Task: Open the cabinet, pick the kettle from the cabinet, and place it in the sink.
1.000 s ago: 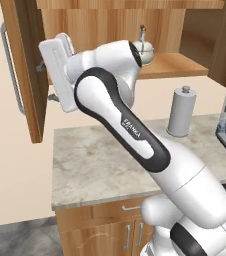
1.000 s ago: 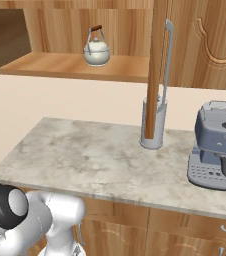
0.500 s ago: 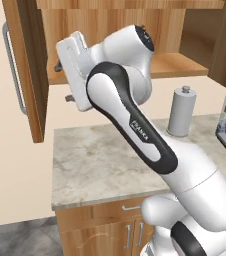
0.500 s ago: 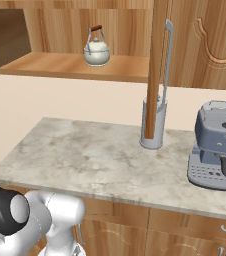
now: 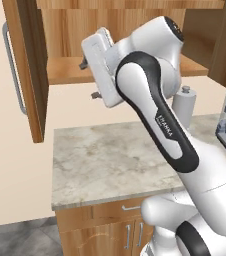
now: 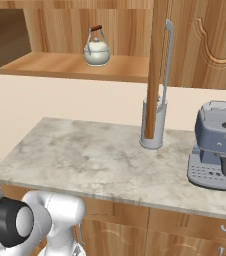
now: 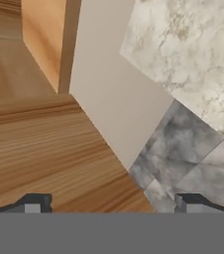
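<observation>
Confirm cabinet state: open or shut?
Open. The cabinet left door is swung out edge-on, exposing the shelf, and the kettle stands upright inside.

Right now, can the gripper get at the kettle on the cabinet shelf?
Probably yes: both cabinet doors stand open, the kettle sits alone on the shelf, and the gripper is open, holding nothing.

A rendered home kitchen: a marble-like stone counter on wooden base cabinets lies below the gripper, a wooden wall cabinet stands open beside it, and a grey-blue espresso machine sits farther off.
</observation>
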Robot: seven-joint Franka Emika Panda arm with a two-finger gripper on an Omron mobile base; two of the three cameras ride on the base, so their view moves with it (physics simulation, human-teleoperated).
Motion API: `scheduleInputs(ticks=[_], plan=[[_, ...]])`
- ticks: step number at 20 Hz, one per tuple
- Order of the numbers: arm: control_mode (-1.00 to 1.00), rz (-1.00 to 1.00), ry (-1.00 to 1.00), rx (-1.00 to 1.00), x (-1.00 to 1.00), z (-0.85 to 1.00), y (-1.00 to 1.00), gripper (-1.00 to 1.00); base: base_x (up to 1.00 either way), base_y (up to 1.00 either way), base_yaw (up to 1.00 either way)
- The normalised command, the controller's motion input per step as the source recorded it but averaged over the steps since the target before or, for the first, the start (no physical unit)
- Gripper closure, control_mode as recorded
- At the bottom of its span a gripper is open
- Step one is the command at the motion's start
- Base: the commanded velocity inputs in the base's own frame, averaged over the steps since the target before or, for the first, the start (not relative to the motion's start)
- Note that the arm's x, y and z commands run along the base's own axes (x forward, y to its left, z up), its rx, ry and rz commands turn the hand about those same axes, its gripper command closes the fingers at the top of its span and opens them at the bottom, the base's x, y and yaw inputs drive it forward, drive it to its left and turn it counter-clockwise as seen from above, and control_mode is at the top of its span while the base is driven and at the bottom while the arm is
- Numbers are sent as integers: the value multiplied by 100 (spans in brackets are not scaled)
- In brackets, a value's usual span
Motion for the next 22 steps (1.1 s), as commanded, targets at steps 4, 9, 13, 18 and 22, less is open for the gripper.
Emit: scheduleInputs(ticks=[4, 9, 13, 18, 22], plan=[[-100, 3, -6, -10, 0, 0, -49, -100, 0, 0, 0], [-100, 3, -10, -18, 3, 0, -38, -100, 0, 0, 0], [-100, 3, -15, -25, 6, -1, -32, -100, 0, 0, 0], [-100, 4, -22, -29, 6, -4, -31, -100, 0, 0, 0], [-100, 4, -29, -29, 3, -4, -35, -100, 0, 0, 0]])
